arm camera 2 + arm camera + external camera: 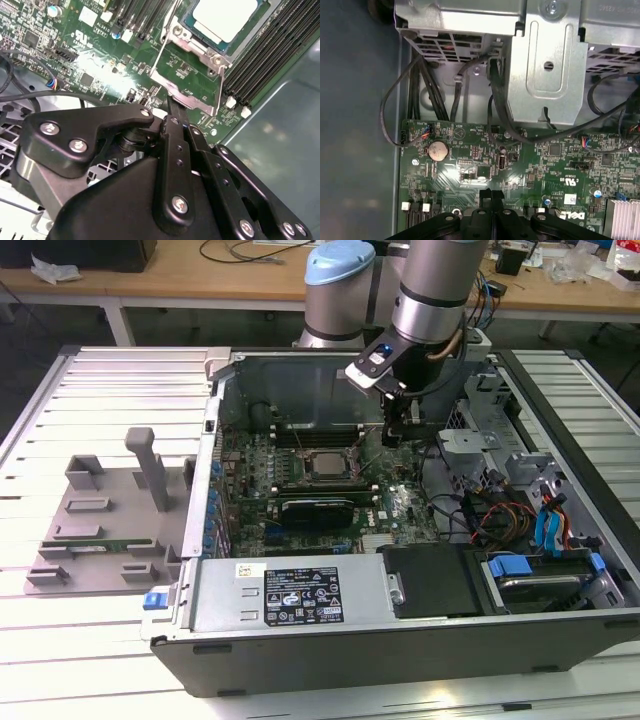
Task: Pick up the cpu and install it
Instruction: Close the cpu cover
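- Location of the cpu (325, 465): it lies flat inside the socket (322, 483) on the motherboard (520, 165), shiny top facing up. In the second wrist view the cpu (227, 20) sits square within the socket's surround.
- State of my jaws: drawn together, narrow, with nothing between them. In both wrist views the fingertips (487, 196) meet along a thin line.
- Position of my jaws: inside the open computer case (300, 610), over the motherboard, near the socket on the exterior view's right of it. In the second wrist view the fingertips (172, 107) are just beside the edge of the metal retention frame (190, 85); I cannot tell whether they touch it.
- Work done, as I judge it: pick-up and placement are complete, since the cpu is in the socket and not in my jaws.
- Work left, as I judge it: securing. I cannot tell whether the retention frame and its wire lever (162, 47) are latched.
- Elsewhere: a grey fixture (100, 505) on the tabletop (90, 390) holds a thin green memory stick (95, 544), well apart from my jaws.
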